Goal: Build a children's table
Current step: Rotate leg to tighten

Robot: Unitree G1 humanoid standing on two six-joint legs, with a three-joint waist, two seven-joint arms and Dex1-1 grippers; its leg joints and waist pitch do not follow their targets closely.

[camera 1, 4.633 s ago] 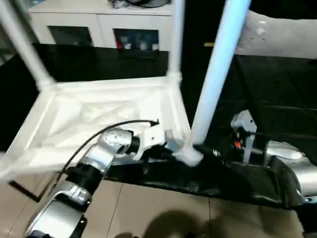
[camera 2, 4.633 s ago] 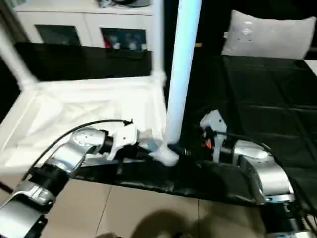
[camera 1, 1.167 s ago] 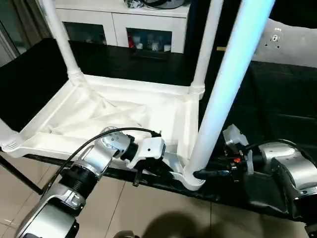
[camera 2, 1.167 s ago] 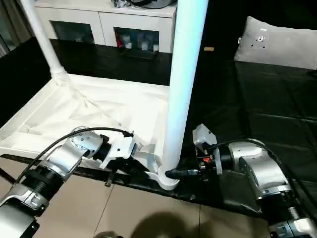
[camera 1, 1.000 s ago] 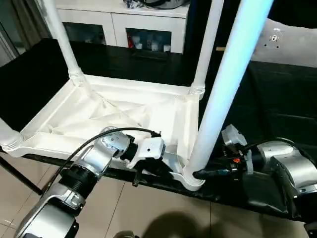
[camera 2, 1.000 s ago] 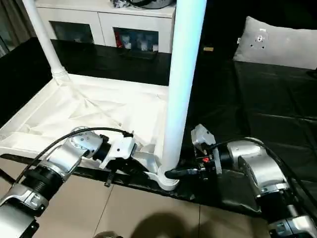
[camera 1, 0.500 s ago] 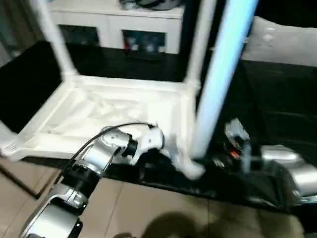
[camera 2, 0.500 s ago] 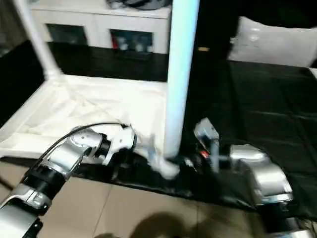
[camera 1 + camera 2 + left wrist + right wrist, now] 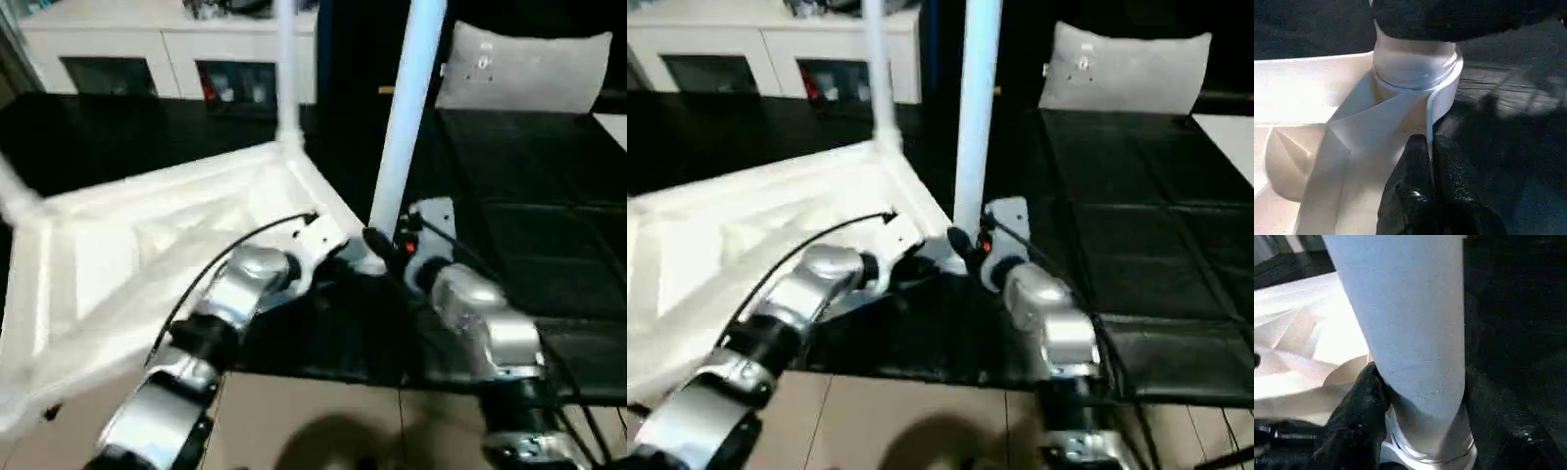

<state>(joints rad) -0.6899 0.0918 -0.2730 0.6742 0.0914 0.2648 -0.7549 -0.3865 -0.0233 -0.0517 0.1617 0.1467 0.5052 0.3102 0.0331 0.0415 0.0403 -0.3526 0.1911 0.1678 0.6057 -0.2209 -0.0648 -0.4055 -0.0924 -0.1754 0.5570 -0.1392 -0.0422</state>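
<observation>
While the table lies upturned — seating the near-right leg.
Right pincer clamps the leg; left pincer closed against corner socket — next, press the leg home.

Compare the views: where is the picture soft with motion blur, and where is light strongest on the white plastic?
Left eye view: the table top and near leg look smeared. Left wrist view: bright light washes out the table top beside the corner socket. Right wrist view: the leg looks bluish, with deep shadow behind.
</observation>
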